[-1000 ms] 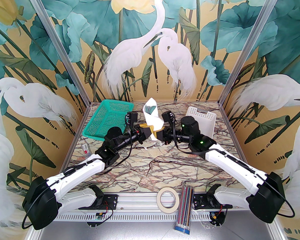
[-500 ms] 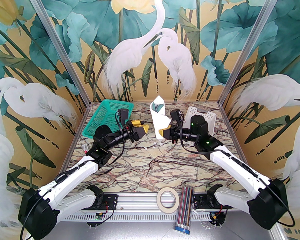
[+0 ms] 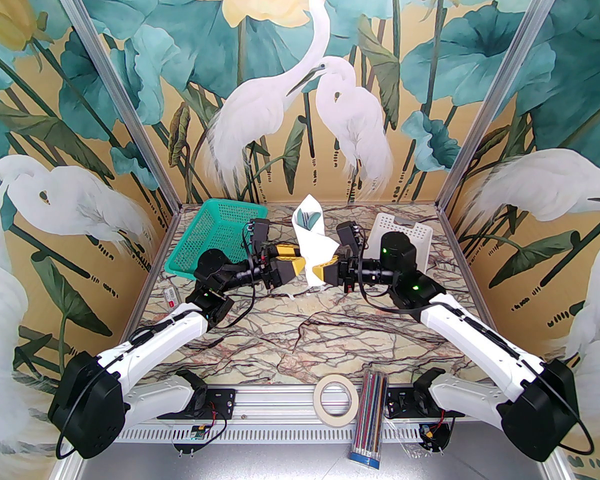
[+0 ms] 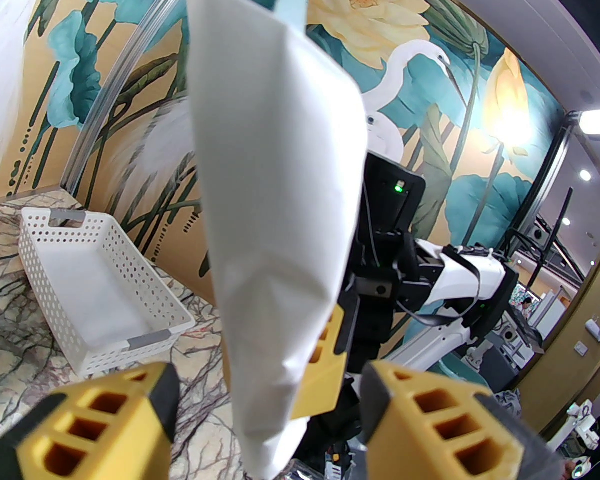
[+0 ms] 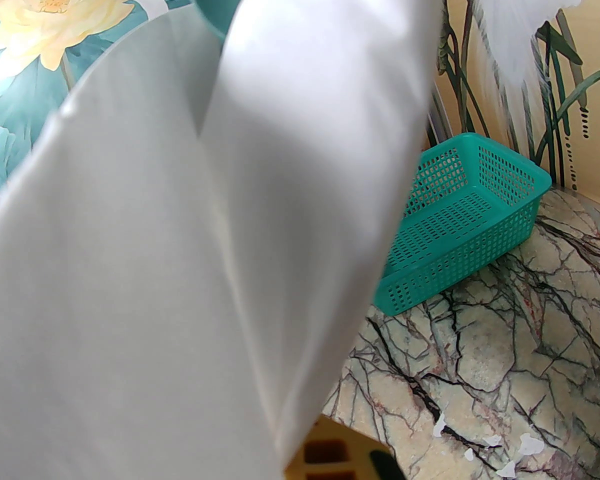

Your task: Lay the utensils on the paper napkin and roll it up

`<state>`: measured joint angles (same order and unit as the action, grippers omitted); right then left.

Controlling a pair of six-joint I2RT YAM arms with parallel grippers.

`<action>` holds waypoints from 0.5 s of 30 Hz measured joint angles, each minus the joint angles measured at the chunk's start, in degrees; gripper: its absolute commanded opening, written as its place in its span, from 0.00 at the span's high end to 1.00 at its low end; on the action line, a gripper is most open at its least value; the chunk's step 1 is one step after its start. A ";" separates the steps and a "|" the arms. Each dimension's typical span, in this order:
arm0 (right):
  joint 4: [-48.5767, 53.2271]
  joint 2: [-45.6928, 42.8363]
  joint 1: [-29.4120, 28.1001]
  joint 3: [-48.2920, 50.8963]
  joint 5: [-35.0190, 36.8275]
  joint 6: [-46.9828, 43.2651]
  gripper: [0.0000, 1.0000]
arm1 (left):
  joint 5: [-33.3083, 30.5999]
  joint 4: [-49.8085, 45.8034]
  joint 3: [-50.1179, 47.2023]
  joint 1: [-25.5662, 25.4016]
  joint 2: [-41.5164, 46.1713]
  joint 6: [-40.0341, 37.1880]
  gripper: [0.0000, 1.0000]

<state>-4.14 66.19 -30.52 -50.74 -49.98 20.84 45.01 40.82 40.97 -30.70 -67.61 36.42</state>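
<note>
The rolled napkin (image 3: 311, 245) is being held upright above the tabletop (image 3: 330, 328), clamped low by the right end effector (image 3: 319, 271) so the utensils (image 3: 308, 216) are being cradled inside. The left end effector (image 3: 299, 261) is being held apart around its tip, seemingly for regripping.

The soft paper napkin (image 3: 312, 248) is plain white, the plastic utensils (image 3: 308, 216) teal-green, the mesh plastic basket (image 3: 205, 238) at ten o'clock green, the marble worktop (image 3: 300, 328) beige with dark veins.

Bright, even light; paper napkin (image 5: 180, 268) blurred close-up, edges warped.
</note>
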 measured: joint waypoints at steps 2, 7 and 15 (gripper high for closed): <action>-0.02 0.00 -0.26 0.00 -0.24 0.02 1.00 | 0.20 0.24 0.00 0.00 0.00 0.04 0.44; -0.13 0.00 -0.52 -0.04 -1.07 0.22 1.00 | 0.37 0.66 -0.02 0.00 0.00 0.02 0.50; -0.74 -0.02 -0.90 -0.04 -1.75 0.37 1.00 | 0.39 1.27 -0.52 0.00 -0.02 0.04 0.50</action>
<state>-4.89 66.17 -31.42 -50.78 -51.72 21.21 45.41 42.09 40.45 -30.70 -67.64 36.47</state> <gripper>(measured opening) 0.127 0.498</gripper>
